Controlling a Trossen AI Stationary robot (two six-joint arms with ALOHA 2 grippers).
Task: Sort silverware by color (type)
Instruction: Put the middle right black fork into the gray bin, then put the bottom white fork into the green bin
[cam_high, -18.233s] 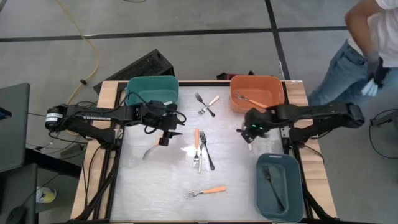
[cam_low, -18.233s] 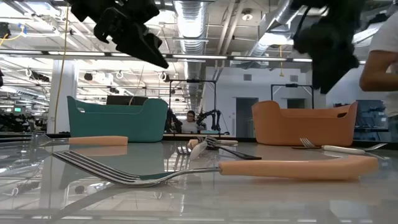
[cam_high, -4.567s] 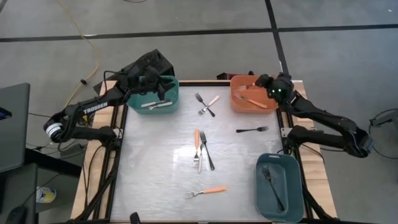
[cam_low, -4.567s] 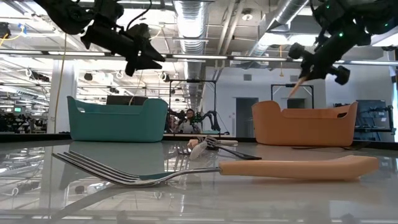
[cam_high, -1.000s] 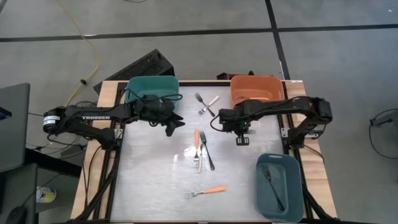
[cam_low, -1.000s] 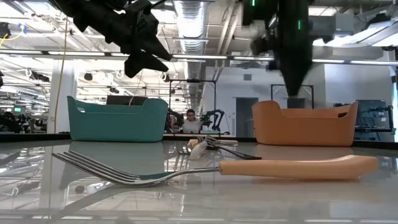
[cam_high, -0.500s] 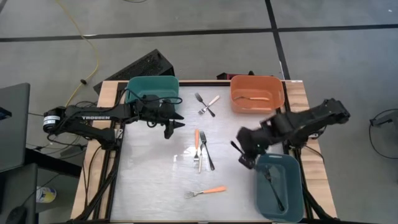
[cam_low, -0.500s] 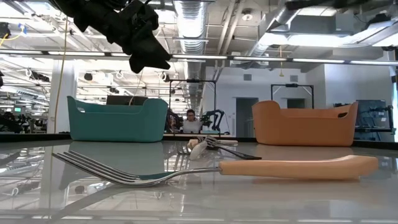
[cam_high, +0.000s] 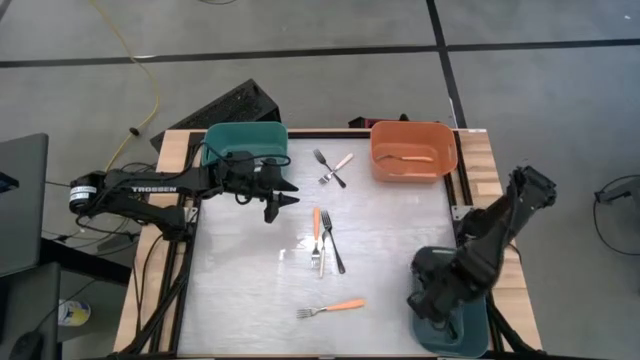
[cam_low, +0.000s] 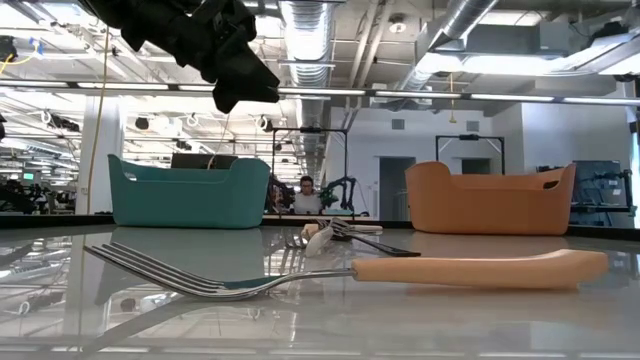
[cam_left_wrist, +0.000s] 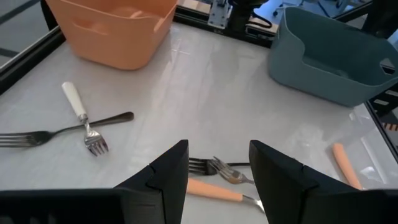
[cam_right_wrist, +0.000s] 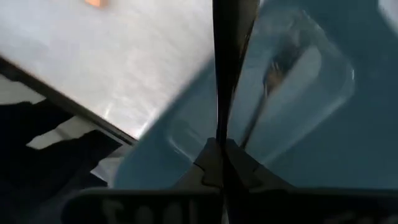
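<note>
Left gripper (cam_high: 285, 201): hangs above the table (cam_high: 250, 290), just in front of the teal bin (cam_high: 244, 146); fingers (cam_left_wrist: 168, 174) spread, nothing between them.
Right gripper (cam_high: 428, 303): low over the blue-grey bin (cam_high: 478, 335) at the table's near right corner; fingers pressed together on a dark fork (cam_right_wrist: 225, 68), which sticks straight out past them over the bin's inside.
Blue-grey bin: one dark fork (cam_right_wrist: 264, 99) lies on its floor, seen blurred in the right wrist view.
Orange bin (cam_high: 413, 150): far right corner; an orange-handled fork (cam_high: 405, 156) lies inside.
Teal bin: far left; contents hidden by the left arm.
Crossed pair, far centre: a white-handled fork (cam_high: 338, 165) and a dark fork (cam_high: 327, 166) overlap between the teal and orange bins.
Centre pair: an orange fork (cam_high: 316, 236) and a black fork (cam_high: 332, 242) lie side by side, touching or nearly so, the orange one's tines toward the near edge, the black one's toward the far edge.
Near fork (cam_high: 331, 307): orange handle, alone near the front edge, left of the blue-grey bin; it fills the foreground in the low view (cam_low: 350, 272), flat on the table.
Background: a person (cam_low: 306, 200) sits far off in the room behind the table.
</note>
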